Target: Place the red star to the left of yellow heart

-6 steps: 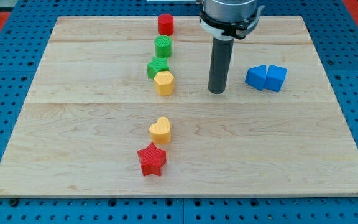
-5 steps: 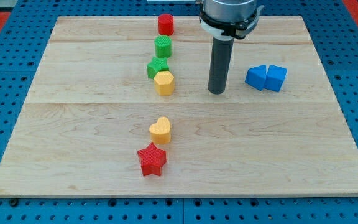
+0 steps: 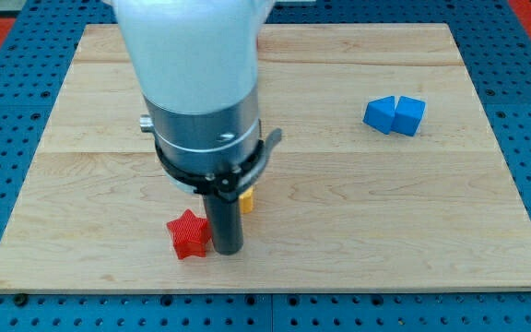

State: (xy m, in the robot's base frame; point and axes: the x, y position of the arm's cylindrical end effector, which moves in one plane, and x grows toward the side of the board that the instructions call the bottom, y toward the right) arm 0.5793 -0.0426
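The red star [image 3: 188, 234] lies near the board's bottom edge, left of centre. My tip [image 3: 226, 249] stands right against the star's right side. The yellow heart [image 3: 245, 199] is mostly hidden behind the rod and arm; only a sliver shows just right of the rod, above and to the right of the star.
Two blue blocks [image 3: 395, 115] sit together at the view's right. The arm's large body [image 3: 196, 83] covers the board's upper middle and hides the blocks that lie there. The wooden board [image 3: 431, 221] rests on a blue pegboard.
The arm has swung from the upper middle down to the bottom left of centre. The red star has slid left by a few centimetres. The upper blocks are now hidden.
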